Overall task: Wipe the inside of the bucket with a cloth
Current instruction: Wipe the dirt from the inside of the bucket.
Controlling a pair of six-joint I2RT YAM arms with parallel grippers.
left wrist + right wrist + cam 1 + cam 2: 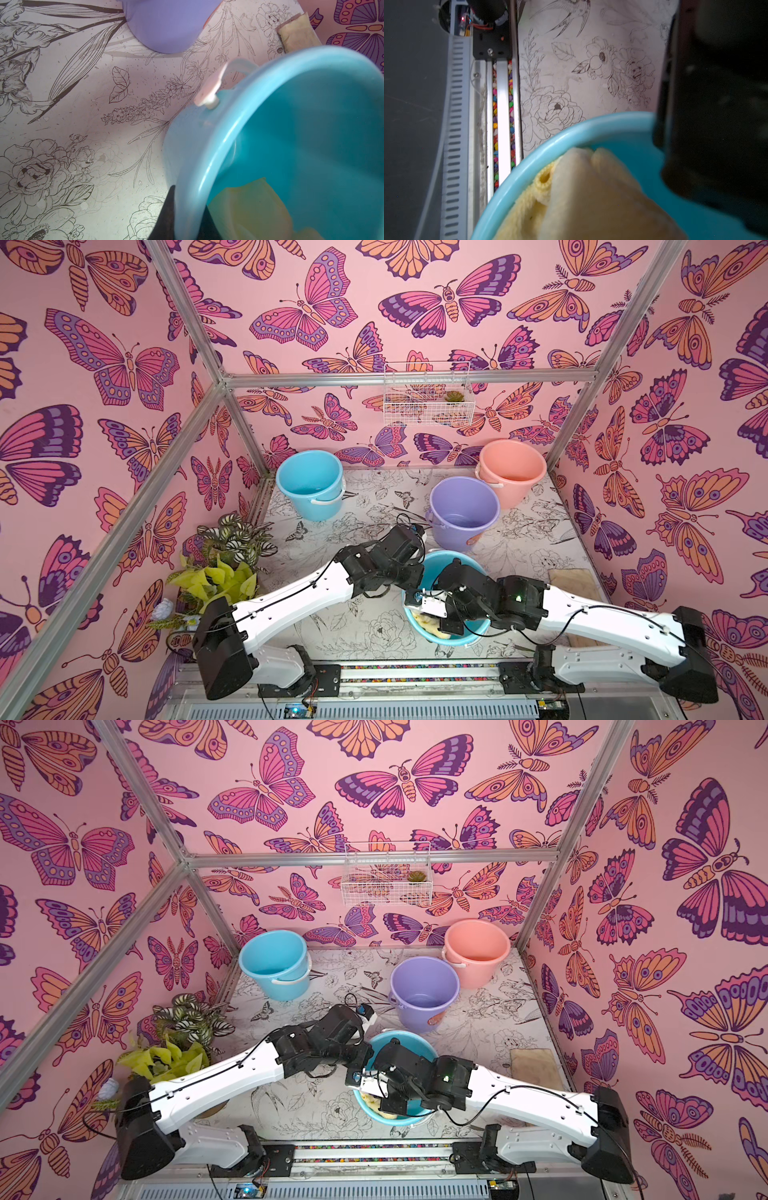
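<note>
My left pincer [187, 218] is clamped on the rim of the near blue bucket [228, 128], with one finger inside the wall and one outside. My right pincer [440, 616] reaches down inside that bucket, closed on the yellow cloth [591, 197], which bunches against the wall. The purple bucket [463, 506] stands upright on the bench [365, 626], beyond both pincers and apart from them.
</note>
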